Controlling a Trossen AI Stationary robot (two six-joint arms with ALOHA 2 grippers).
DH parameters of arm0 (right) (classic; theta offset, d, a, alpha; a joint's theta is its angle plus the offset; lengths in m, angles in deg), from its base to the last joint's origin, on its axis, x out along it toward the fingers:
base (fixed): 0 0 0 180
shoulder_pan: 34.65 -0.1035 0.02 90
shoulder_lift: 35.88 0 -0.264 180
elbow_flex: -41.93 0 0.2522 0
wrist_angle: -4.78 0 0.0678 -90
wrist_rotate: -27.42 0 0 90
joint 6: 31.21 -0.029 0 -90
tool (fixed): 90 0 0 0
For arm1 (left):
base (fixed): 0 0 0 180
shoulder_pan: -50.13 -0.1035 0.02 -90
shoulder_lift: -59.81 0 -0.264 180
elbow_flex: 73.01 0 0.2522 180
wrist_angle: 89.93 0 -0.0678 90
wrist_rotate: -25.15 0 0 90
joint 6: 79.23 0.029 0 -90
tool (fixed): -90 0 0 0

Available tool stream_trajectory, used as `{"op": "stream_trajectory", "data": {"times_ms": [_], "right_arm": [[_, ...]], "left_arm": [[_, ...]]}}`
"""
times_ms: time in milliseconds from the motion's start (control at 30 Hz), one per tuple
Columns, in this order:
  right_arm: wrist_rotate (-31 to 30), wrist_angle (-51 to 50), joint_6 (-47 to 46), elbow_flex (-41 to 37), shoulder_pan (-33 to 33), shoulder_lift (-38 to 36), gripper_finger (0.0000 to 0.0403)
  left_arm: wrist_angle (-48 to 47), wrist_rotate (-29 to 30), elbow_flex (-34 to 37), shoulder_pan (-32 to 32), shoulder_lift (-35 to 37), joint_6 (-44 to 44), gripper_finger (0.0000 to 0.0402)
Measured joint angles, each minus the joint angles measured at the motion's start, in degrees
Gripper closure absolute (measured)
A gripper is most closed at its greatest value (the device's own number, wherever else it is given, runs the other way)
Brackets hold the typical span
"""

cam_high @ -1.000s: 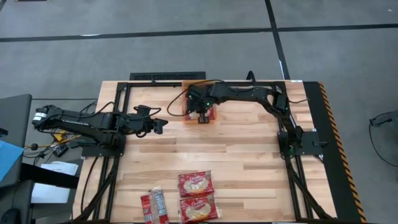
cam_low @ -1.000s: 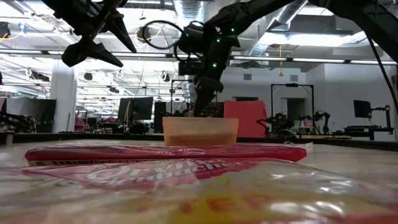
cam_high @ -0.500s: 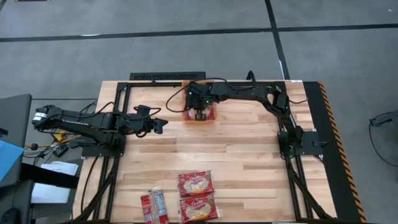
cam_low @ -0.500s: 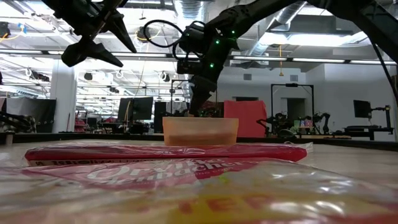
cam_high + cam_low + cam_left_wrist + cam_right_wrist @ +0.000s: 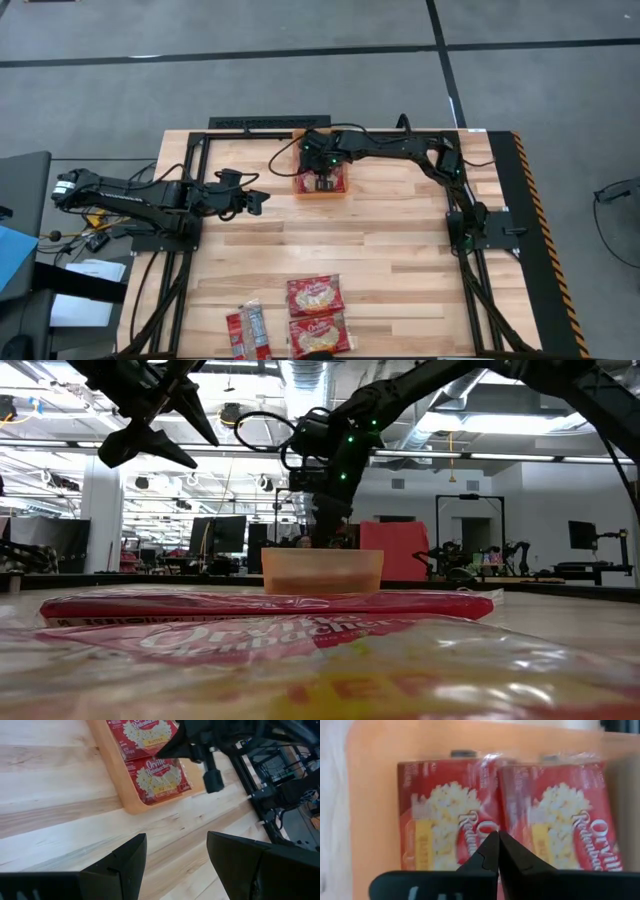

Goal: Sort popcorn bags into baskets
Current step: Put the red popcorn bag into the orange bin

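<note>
The orange basket (image 5: 320,182) sits at the far centre of the wooden table (image 5: 400,250), and two popcorn bags lie flat in it side by side, faces up. In the right wrist view the two bagged packets (image 5: 445,827) and (image 5: 560,827) touch along their inner edges, and the basket wall (image 5: 375,800) surrounds them. The left wrist view shows the same pair, one bag (image 5: 142,732) and its neighbour (image 5: 160,777), filling the basket floor. The right gripper (image 5: 323,183) hangs directly over the basket; its two fingertips (image 5: 497,851) are pressed together with no gap and hold nothing. In the low view the right arm descends behind the rim of the basket (image 5: 322,570). The left gripper (image 5: 257,201) rests above bare table to the left of the basket, well apart from it; its fingers (image 5: 117,865) are spread with clear space between them and nothing held. Three further popcorn bags lie at the near edge of the table: one face up (image 5: 315,295), one face up just in front of it (image 5: 318,335), and one showing a grey-white back panel (image 5: 247,330) to their left. In the low view the nearest bag (image 5: 300,650) fills the foreground.
</note>
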Motion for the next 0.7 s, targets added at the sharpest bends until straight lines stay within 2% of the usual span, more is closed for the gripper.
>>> {"op": "stream_trajectory", "data": {"times_ms": [400,700], "right_arm": [[-0.6,1.5,2.0,0.1,0.1,1.7,0.039],[-3.3,8.5,1.4,0.1,2.0,1.6,0.0371]], "left_arm": [[-0.5,0.0,0.0,0.0,0.0,0.0,0.0206],[-1.3,0.0,0.0,0.0,0.0,0.4,0.0206]]}}
